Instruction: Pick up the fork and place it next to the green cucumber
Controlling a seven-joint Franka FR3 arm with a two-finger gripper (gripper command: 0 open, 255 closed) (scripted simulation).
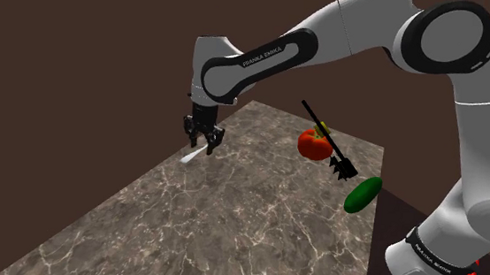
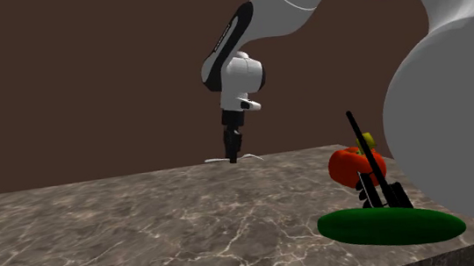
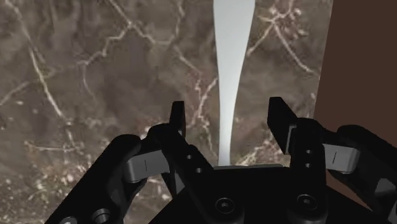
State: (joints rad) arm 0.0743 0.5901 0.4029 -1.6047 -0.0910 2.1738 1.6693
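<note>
Marble tabletop [image 1: 227, 237], white arm [image 1: 348, 33] over its far edge. Cucumber [image 1: 362, 194] near the stand, well apart from the fork [image 3: 230, 76]. Fork flat on tabletop, between the fingers [image 3: 280, 121]; fingers apart, not touching it.

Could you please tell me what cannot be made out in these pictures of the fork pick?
- Fork ends, wrist view: one is cut off by the picture's edge and the other is hidden behind the open gripper, so the tines' end is unclear.
- Yellow item, second exterior view: mostly hidden behind the tomato and the black utensil, and too small to name.
</note>
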